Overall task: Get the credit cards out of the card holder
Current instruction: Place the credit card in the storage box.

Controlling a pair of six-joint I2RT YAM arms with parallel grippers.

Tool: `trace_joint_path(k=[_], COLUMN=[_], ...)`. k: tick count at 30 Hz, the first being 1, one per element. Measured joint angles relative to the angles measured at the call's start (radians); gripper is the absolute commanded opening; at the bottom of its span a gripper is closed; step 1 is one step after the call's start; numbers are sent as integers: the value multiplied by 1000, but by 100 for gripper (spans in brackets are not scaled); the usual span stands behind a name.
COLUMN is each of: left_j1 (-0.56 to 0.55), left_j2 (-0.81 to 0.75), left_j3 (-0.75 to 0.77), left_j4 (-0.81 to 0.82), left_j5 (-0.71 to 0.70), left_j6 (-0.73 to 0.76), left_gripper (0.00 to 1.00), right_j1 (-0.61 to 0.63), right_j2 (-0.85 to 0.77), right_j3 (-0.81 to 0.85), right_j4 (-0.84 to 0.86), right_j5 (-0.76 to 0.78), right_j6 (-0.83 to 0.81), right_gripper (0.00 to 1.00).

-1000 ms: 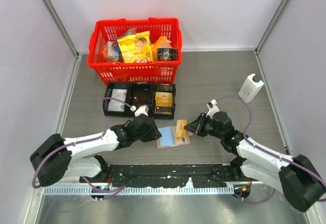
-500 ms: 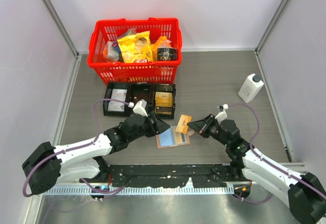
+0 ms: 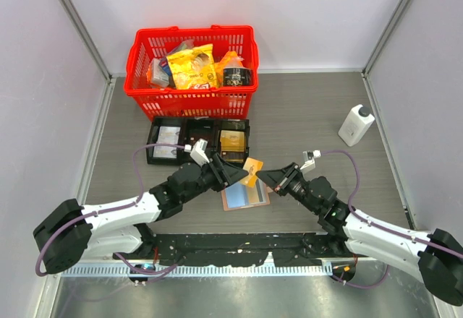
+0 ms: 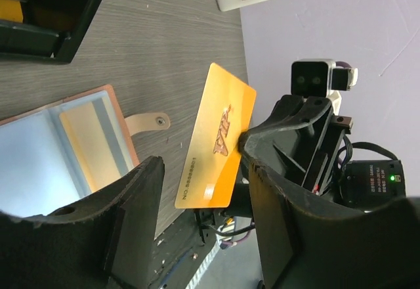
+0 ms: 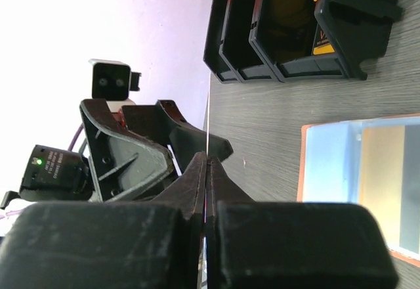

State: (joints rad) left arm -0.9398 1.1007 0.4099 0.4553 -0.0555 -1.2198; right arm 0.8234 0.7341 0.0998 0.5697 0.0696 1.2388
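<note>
One gold card [image 4: 216, 138] is held up in the air by the right gripper [image 3: 264, 178], which is clamped shut on the card's right edge, over the far side of the open card holder [image 3: 246, 196]. The left gripper [image 3: 236, 174] is closing in with its jaws spread either side of that card, nothing gripped. A handover looks to be set up, tbh.

Trouble could be had if the left jaws get closed off-centre. Only a thin edge is pinched, so the card could be twisted out and dropped. Same result if it's let go before a firm grip is got.

A second card [image 4: 98, 141] is seen tucked in the holder's right half. The holder isn't pinned down, so it could get dragged when that one is pulled.

Room-wise, the black tray [image 3: 199, 143] sits close on the far side, with the red basket [image 3: 192, 61] beyond it. More open table [image 3: 311, 108] is found to the right, with a white bottle [image 3: 356, 124] well apart.
</note>
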Motion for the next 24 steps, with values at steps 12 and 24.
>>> trace_joint_path(k=[12, 24], left_j1=[-15, -15], left_j2=[-6, -6], left_j3=[-47, -61], left_j4=[29, 107], left_j5=[-20, -44], left_j6=[-47, -56], left_gripper=[43, 14], right_j1=[33, 61], right_j2=[71, 105], right_j3=[-3, -3], right_j4=[106, 146], right_j5=[67, 87], right_j6=[26, 32], right_gripper=[1, 1])
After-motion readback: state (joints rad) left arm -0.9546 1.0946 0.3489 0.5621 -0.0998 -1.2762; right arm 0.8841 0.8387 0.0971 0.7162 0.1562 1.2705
